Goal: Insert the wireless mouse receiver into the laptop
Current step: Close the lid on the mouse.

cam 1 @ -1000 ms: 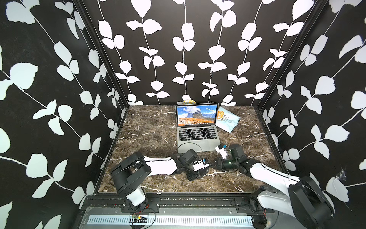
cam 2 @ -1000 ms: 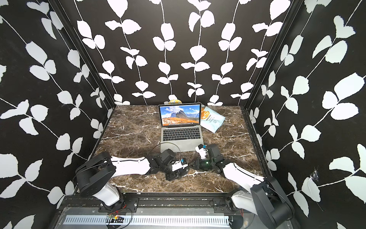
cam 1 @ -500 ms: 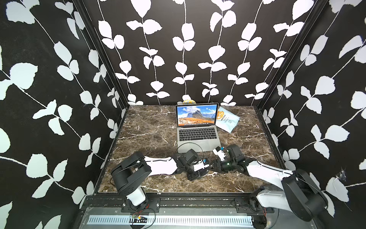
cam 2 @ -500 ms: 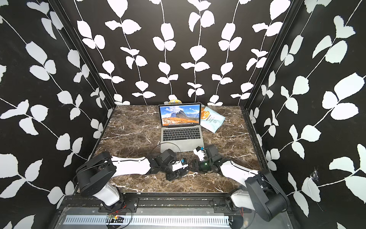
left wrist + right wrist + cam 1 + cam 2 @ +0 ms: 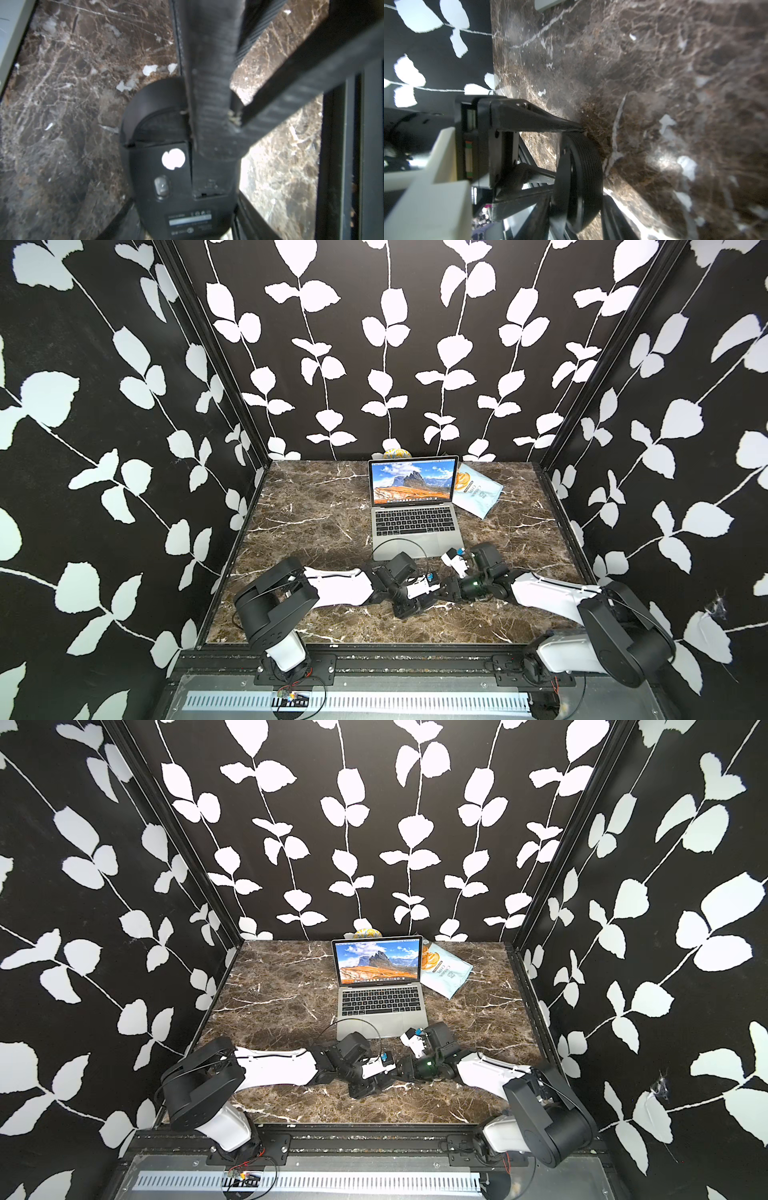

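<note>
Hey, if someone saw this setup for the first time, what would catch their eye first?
Probably the black walls covered in big white leaves, all around the marble table. Next, the open laptop glowing orange and blue at the table's back. In front of it, the left arm and right arm meet at the wireless mouse, its underside showing.

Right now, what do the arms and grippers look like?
The left arm and right arm have white shell links between black joint housings. A black cable loops above the left wrist. White wrist mounts carry blue tabs; a green light sits by the right one. The left gripper and right gripper are black, with a ribbed pad on one right finger.
</note>
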Robot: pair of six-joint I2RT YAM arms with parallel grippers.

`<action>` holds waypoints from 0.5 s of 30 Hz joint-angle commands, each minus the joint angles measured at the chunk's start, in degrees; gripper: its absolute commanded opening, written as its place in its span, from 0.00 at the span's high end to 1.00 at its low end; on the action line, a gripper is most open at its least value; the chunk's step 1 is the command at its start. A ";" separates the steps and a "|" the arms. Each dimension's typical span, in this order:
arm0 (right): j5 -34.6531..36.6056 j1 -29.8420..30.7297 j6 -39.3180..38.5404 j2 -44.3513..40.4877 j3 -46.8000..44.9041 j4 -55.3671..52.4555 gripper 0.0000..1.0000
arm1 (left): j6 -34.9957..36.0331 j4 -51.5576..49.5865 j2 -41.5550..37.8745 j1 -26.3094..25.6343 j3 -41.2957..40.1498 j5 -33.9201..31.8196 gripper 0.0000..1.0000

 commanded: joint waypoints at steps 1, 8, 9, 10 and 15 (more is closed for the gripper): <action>-0.23 0.41 -3.02 0.51 1.83 -0.73 0.64 | -0.11 -6.62 2.46 -0.45 -0.98 -0.01 0.71; 1.23 0.43 -4.58 0.80 2.35 -2.32 0.68 | 0.06 -6.85 2.70 -0.61 -0.83 -0.03 0.71; 1.29 0.40 -4.62 0.80 2.37 -2.33 0.68 | 0.13 -6.89 2.74 -0.62 -0.82 -0.07 0.70; 1.29 0.43 -4.62 0.87 2.45 -2.33 0.68 | 0.07 -6.94 2.81 -0.62 -0.75 -0.09 0.71; 0.14 0.46 -4.27 1.52 2.35 -1.28 0.59 | -0.05 -7.14 2.98 -0.65 -0.56 -0.45 0.71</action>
